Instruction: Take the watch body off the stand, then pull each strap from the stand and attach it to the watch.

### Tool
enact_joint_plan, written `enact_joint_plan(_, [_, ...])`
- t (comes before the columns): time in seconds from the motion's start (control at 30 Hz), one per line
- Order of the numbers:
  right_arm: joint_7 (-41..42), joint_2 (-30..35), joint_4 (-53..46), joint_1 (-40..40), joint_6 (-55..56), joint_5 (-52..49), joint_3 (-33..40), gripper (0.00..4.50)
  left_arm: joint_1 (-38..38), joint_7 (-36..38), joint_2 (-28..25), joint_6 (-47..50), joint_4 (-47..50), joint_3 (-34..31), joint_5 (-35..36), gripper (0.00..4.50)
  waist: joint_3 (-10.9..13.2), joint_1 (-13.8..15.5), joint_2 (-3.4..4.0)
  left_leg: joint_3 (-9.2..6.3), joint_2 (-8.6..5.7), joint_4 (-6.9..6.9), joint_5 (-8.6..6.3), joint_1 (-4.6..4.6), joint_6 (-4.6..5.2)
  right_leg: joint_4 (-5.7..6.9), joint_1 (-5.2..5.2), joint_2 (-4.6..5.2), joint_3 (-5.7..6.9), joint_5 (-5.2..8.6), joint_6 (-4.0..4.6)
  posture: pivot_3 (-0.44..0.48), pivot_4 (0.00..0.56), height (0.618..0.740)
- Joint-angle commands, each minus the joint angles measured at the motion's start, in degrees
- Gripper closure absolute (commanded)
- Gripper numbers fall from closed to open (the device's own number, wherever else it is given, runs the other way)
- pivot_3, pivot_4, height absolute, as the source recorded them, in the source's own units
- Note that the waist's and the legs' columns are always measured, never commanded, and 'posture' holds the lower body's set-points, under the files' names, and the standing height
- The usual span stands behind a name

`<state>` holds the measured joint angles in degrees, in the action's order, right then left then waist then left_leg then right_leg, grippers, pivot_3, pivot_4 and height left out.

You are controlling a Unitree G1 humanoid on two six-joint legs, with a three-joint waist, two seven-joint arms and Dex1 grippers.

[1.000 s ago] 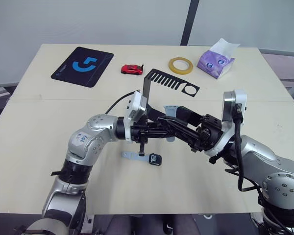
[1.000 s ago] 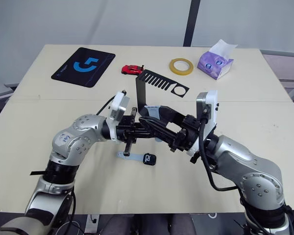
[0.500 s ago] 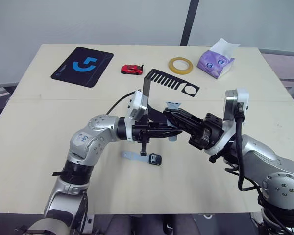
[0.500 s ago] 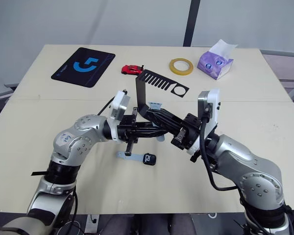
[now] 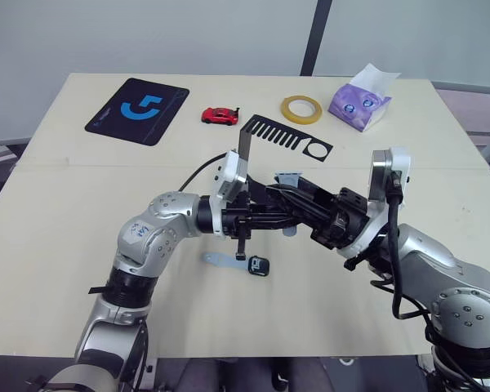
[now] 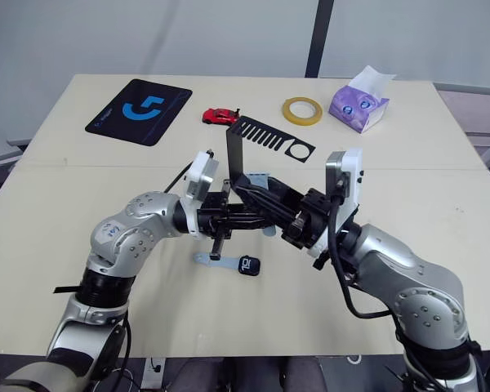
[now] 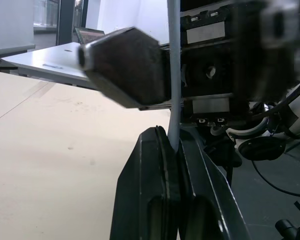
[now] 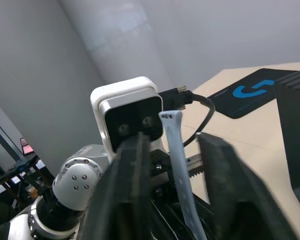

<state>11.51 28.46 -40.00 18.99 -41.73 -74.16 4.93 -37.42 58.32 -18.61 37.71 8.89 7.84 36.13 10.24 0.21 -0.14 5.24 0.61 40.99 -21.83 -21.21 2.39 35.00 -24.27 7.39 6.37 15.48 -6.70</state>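
Second strap point(image 7: 173, 75) pinched in closed left gripper point(image 7: 171, 145), frame centre.
Right gripper point(image 8: 175, 145) open around it; could slip if released early.

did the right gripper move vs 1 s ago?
No. The right gripper has stayed in place, judged against the watch body lying on the table.

Left tool point(image 5: 273, 217) pinched closed, right tool point(image 5: 284, 193) spread, arms meeting mid-table
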Motion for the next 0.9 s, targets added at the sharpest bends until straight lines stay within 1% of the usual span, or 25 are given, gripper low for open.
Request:
enact_joint_plan(0.03, [0.84,-0.93,-1.43,-0.54,2.61,0.47,0.71,1.98,-1.06,-0.07,0.48,-0.48,2.08,-0.57,1.31,4.50,0.00,-0.01,0.00,0.00,-0.01,0.00,0.00,0.00,0.00,0.00,0.00,0.01,-0.01,0.00,0.00,0.000,0.150,0.738])
enact_joint_plan(0.3, [1.74,-1.92,-1.71,-1.57,4.21,1.93,0.20,1.98,-1.14,-0.09,0.60,-0.54,1.80,-0.74,1.28,4.50,0.00,-0.04,0.00,0.00,0.00,0.00,0.00,0.00,0.00,0.00,0.00,-0.01,0.00,0.00,0.00,0.000,0.150,0.738])
enact_joint_plan(0.77, [2.03,-1.20,-2.00,-1.45,3.56,1.83,-0.08,1.98,-1.02,-0.56,1.04,-0.55,1.93,-0.83,1.30,4.50,0.00,-0.03,0.00,0.00,0.00,0.00,0.00,0.00,0.00,0.00,0.00,0.00,-0.01,0.00,0.00,0.000,0.150,0.738])
enact_joint_plan(0.87, [2.22,-1.06,-2.04,-1.43,3.52,1.71,-0.04,2.77,-0.96,-0.75,1.07,-0.58,1.98,-0.80,1.34,4.50,0.00,-0.03,0.00,0.00,0.00,0.00,0.00,0.00,0.00,0.00,0.00,0.00,-0.01,0.00,0.00,0.000,0.150,0.738])
enact_joint_plan(0.9, [2.22,-1.00,-2.06,-1.41,3.49,1.67,-0.03,3.20,-0.92,-0.80,1.08,-0.57,2.05,-0.80,1.37,4.50,0.00,-0.03,0.00,0.00,0.00,0.00,0.00,0.00,0.00,0.00,0.00,0.00,-0.01,0.00,0.00,0.000,0.150,0.738])
